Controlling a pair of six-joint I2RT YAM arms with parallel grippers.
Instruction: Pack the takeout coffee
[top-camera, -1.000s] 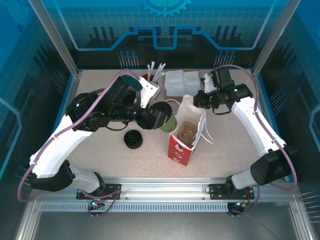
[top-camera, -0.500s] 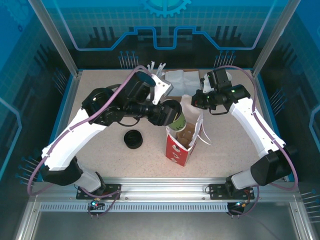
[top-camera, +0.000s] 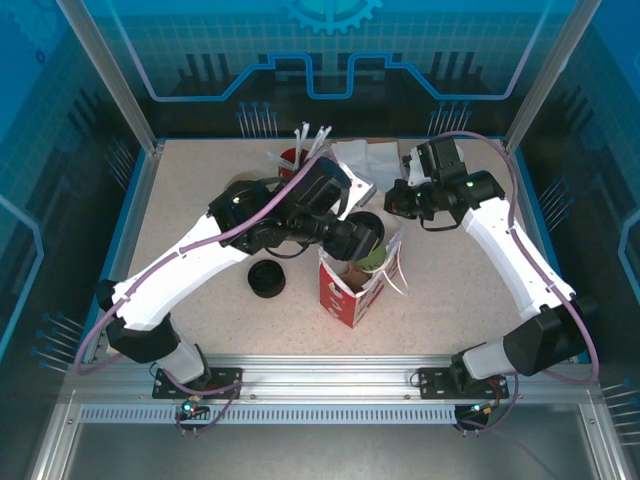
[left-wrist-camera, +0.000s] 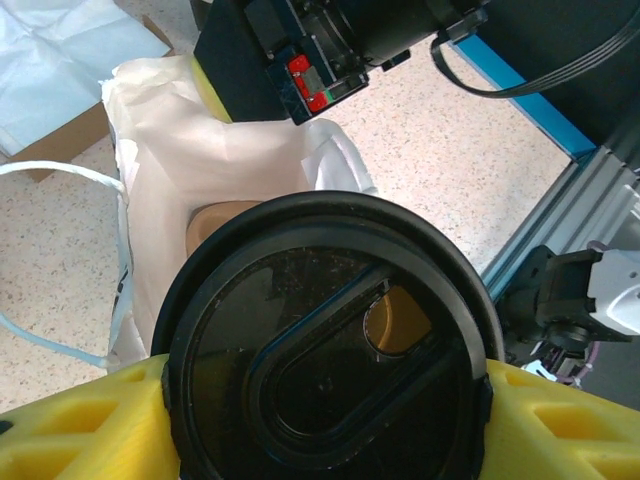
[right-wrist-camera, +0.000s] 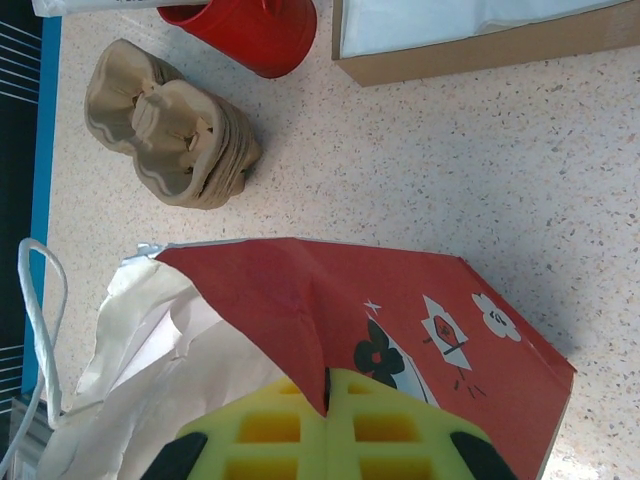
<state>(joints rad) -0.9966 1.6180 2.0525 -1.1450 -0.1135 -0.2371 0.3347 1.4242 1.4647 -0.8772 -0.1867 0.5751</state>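
Note:
The takeout coffee (top-camera: 366, 230), a small cup under a round black lid (left-wrist-camera: 325, 340), hangs tilted over the open mouth of the red-and-white paper bag (top-camera: 345, 290). My left gripper (left-wrist-camera: 325, 425) is shut on it, a yellow finger (left-wrist-camera: 80, 425) pressed against each side below the lid. The bag's white inside (left-wrist-camera: 220, 170) lies just beyond the lid. My right gripper (right-wrist-camera: 328, 388) is shut on the bag's red rim (right-wrist-camera: 400, 300), pinching the paper at the far right corner (top-camera: 398, 205) and holding the mouth open.
A low stack of loose black lids (top-camera: 266, 278) sits left of the bag. At the back are a red cup (right-wrist-camera: 250, 30) of white utensils, a cardboard box of napkins (top-camera: 365, 160) and a pile of brown cup carriers (right-wrist-camera: 170, 125). A white handle loop (left-wrist-camera: 50, 260) hangs off the bag.
My left arm has carried the coffee rightward, from left of the bag to above its mouth. The bag has shifted a little to the left. The right gripper has kept its pinch.

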